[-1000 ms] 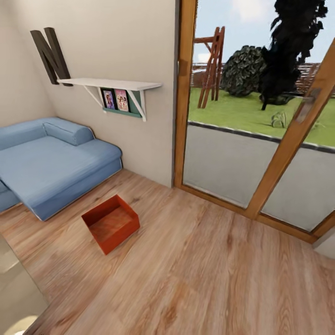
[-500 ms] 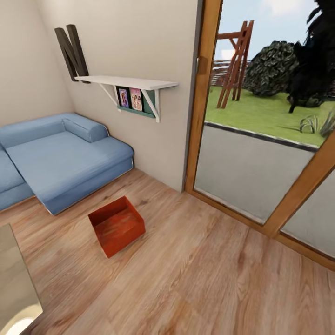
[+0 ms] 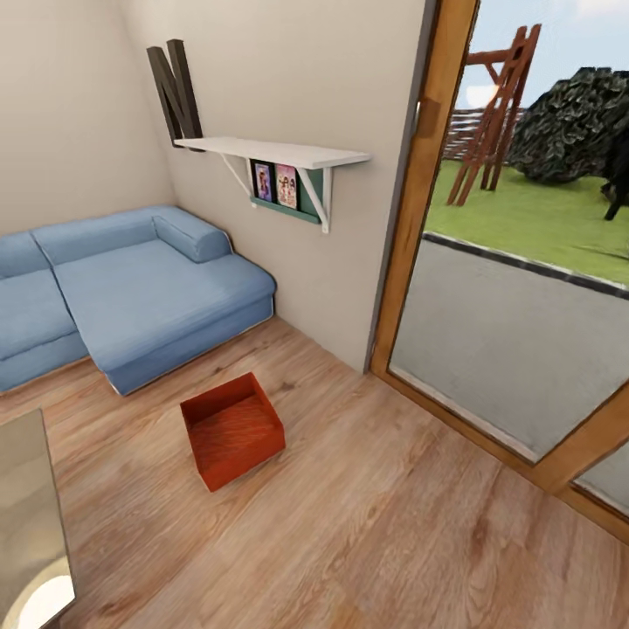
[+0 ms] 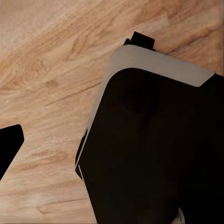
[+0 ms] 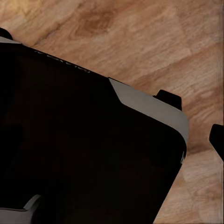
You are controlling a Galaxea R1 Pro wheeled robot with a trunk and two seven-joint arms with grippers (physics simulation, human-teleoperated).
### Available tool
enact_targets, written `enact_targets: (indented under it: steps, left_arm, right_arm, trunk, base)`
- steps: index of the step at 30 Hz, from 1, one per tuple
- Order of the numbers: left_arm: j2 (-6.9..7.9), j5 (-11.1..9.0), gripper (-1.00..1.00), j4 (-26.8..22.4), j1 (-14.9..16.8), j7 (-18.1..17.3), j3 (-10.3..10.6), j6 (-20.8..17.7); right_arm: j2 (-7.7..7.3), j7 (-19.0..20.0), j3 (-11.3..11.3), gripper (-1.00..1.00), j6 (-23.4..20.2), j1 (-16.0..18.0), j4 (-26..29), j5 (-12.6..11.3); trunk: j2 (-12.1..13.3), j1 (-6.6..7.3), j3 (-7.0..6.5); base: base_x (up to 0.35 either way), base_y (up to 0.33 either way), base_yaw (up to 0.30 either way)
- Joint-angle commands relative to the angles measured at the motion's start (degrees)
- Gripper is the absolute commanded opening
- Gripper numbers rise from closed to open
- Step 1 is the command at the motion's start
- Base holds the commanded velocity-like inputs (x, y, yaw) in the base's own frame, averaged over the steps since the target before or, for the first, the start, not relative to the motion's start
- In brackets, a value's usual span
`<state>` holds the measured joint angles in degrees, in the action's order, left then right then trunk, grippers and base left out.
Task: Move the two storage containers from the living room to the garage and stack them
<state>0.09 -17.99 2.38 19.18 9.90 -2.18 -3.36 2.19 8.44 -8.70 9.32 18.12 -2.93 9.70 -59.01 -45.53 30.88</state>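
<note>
living room stage, we judge: one storage container (image 3: pixel 233 430) sits on the wood-plank floor (image 3: pixel 376 524), open side up, its ribbed bottom showing, turned at an angle to the planks. it lies just off the corner of the blue sofa (image 3: pixel 131 293) and apart from it, with bare floor on every side, which should let us roll up from the front and reach its low walls from either side. we can see one container from the head view; where the second lies we cannot tell. beyond it the beige wall carries a white shelf (image 3: pixel 271 153) with two small pictures tucked under it and a dark letter n (image 3: pixel 177 87) leaning above. to our right stands the wood-framed glass door (image 3: pixel 419 201), looking onto pavement and grass. a pale edge of furniture (image 3: pixel 31 515) cuts into the near left corner of the head view. both wrist views look down on floor planks past the dark, grey-trimmed body of our own base (image 4: pixel 154 149), so the arms seem tucked low for driving. we cannot tell whether either claw is released or clenched; nothing is seen held. the task looks barely begun: the container is not yet lifted, and the garage is not in sight.
</note>
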Motion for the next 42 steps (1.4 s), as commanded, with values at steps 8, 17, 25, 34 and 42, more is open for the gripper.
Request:
enact_targets:
  steps: [8, 17, 25, 34, 42]
  left_arm:
    - [0.00, -0.1, 1.00, 0.1, 0.1, 0.1, -0.2, -0.1]
    - [0.00, -0.1, 1.00, 0.1, 0.1, 0.1, -0.2, -0.1]
    - [0.00, -0.1, 1.00, 0.1, 0.1, 0.1, -0.2, -0.1]
    - [0.00, -0.1, 1.00, 0.1, 0.1, 0.1, -0.2, -0.1]
    - [0.00, -0.1, 1.00, 0.1, 0.1, 0.1, -0.2, -0.1]
  right_arm:
    - [0.01, 0.0, -0.4, 1.00, 0.4, 0.1, -0.2, 0.0]
    - [0.01, 0.0, -0.4, 1.00, 0.4, 0.1, -0.2, 0.0]
    - [0.01, 0.0, -0.4, 1.00, 0.4, 0.1, -0.2, 0.0]
    - [0.01, 0.0, -0.4, 1.00, 0.4, 0.1, -0.2, 0.0]
    - [0.01, 0.0, -0.4, 1.00, 0.4, 0.1, -0.2, 0.0]
  trunk:
    - [0.0, -0.03, 0.33]
    - [0.0, -0.03, 0.39]
    - [0.0, -0.03, 0.39]
    - [0.0, -0.03, 0.39]
    - [0.0, -0.03, 0.39]
  base:
    - [0.303, -0.113, 0.252]
    - [0.303, -0.113, 0.274]
    - [0.303, -0.114, 0.284]
    - [0.303, -0.114, 0.287]
    - [0.303, -0.113, 0.258]
